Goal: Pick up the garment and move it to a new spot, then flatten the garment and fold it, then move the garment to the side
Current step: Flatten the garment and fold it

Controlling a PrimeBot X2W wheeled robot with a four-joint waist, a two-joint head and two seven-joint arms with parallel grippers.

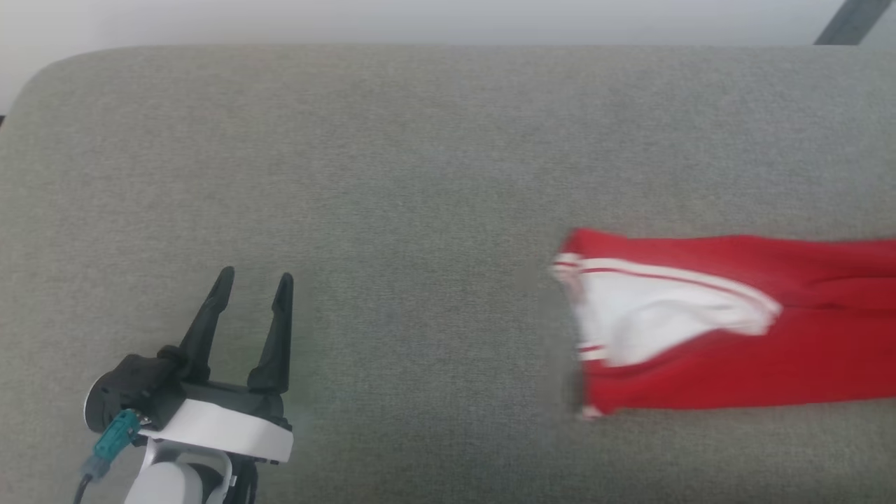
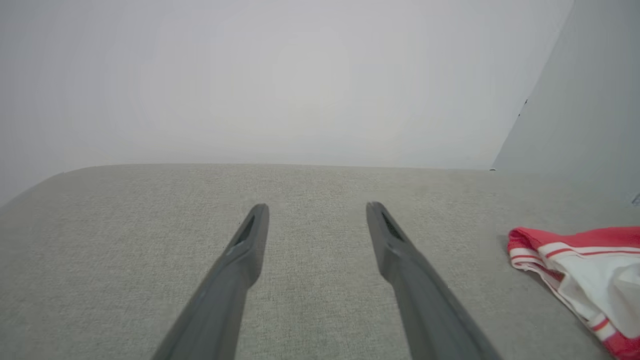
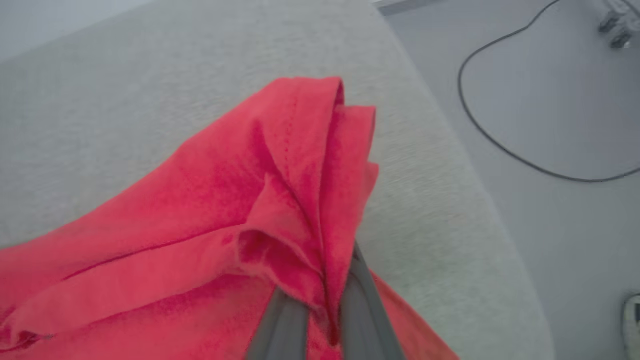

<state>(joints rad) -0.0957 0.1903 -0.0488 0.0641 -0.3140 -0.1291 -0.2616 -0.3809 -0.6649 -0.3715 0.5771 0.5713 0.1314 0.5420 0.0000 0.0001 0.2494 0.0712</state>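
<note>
I am seeing the garment lying lengthwise along the grey cushion's right side: red, white sleeve facing up, one end bunching upward.

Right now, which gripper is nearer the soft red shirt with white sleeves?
Right. The right gripper is shut on a fold of the shirt; the open left gripper stands apart, to its left.

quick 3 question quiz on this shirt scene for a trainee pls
1. True or false: the left arm's jaws are shut on the shirt.
2. The shirt's sleeve is: A white, B blue, C black.
3. Fill in: the right arm's jaws pinch a fold of ____ fabric.
Key: 1 false, they stand open over the grey cushion; 2 A; 3 red.
</note>
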